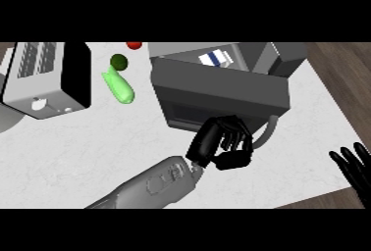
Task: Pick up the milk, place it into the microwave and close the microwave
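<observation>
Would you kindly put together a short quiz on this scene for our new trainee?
1. True or false: the milk stands on the bare counter.
2. Which of the robot's hands is at the microwave door? A) left B) right C) both
3. Fill in: the long light green item lies between the microwave and the ___.

Key:
1. False: it sits inside the microwave.
2. A: the left hand. The right hand rests open at the view's right edge.
3. toaster
</observation>
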{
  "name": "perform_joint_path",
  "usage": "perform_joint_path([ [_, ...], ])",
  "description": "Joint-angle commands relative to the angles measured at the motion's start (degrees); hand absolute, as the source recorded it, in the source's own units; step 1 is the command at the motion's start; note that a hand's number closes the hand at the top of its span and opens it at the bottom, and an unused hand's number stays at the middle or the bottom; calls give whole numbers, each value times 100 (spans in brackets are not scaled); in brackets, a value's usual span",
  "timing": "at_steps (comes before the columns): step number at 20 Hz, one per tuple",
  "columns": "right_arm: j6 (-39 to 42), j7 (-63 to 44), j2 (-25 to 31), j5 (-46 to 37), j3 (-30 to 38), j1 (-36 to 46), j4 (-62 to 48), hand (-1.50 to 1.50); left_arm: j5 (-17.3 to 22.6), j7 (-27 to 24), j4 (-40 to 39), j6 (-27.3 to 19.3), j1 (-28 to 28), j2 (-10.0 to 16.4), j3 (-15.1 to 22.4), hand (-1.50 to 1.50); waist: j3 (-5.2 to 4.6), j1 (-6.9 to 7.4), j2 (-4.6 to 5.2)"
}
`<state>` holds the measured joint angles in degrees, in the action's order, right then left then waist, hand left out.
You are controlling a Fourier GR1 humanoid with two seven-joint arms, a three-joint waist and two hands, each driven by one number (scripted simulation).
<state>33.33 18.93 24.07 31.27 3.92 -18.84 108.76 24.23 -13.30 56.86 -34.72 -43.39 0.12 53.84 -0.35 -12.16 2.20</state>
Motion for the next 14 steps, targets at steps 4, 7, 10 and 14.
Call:
perform_joint_path([
  [4, -102, -316, 211, 300, 137, 21, 297, -150, 639, -195, -578, -94, -727, -12, -321, 150, 3, -168, 55],
  [7, -179, -407, 144, 346, 26, 141, 266, -150, 923, -309, -753, -64, -899, -12, -451, 150, 7, -167, 122],
  [10, -166, -469, 226, 480, 109, 101, 295, -150, 1173, -449, -979, -9, -1021, -12, -612, 150, 8, -264, 151],
  [14, -193, -557, 300, 622, 184, 127, 354, -150, 1486, -537, -1275, 55, -1337, -12, -854, 150, 16, -308, 161],
])
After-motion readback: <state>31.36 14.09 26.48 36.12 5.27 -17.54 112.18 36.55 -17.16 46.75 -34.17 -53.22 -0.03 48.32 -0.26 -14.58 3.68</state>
